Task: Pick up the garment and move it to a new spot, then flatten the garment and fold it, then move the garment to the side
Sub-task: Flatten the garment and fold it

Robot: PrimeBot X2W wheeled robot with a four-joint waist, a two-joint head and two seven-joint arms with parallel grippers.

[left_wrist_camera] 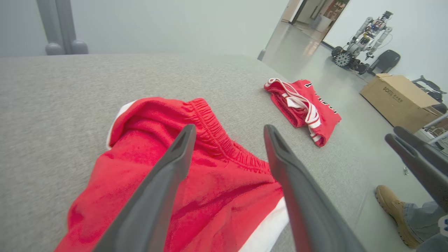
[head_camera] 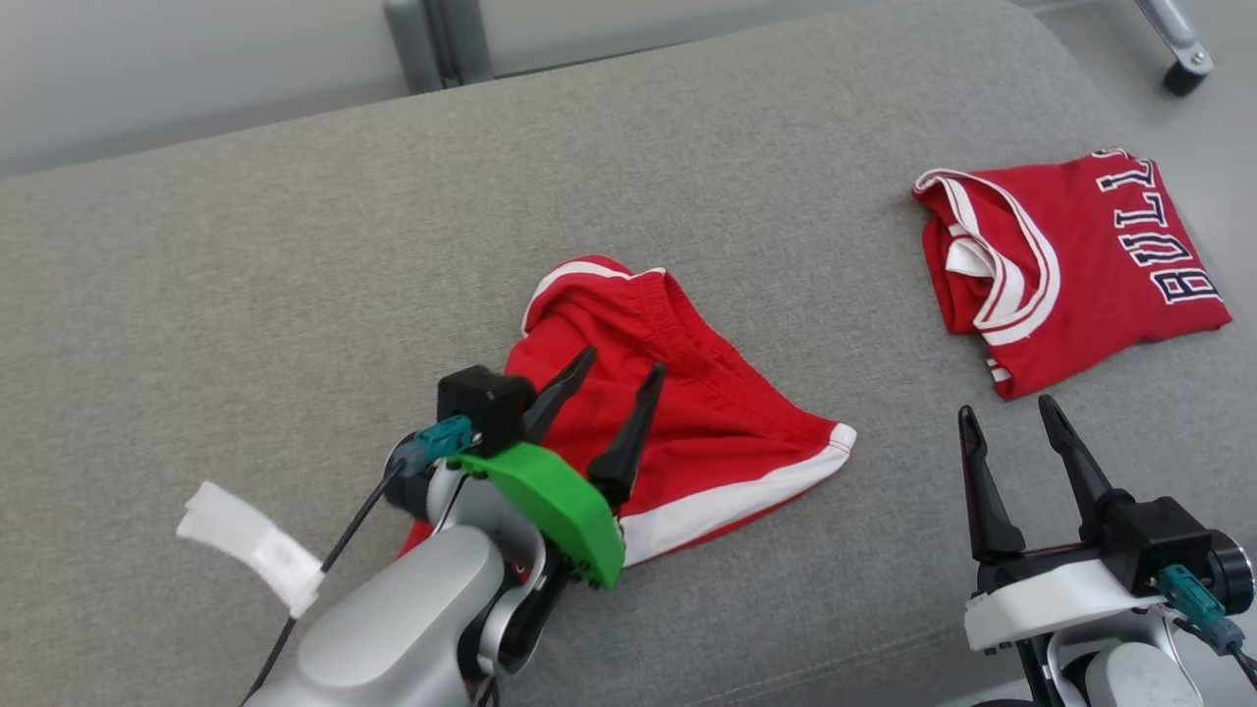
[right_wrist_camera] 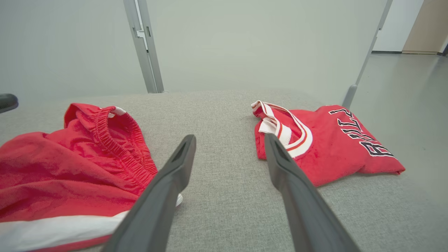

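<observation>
With left gripper (head_camera: pixel 623 360) and right gripper (head_camera: pixel 1007 407) wide open, empty, we plan to pinch the shorts (head_camera: pixel 707 422) at their 4 o'clock corner, pulling flat.

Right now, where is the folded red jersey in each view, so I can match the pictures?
Head view: folded jersey at the upper right.
Left wrist view: folded jersey right of centre, just above mid-height.
Right wrist view: folded jersey right of centre, about mid-height.
Shared landmark: the red shorts, left of the jersey in all three.
</observation>
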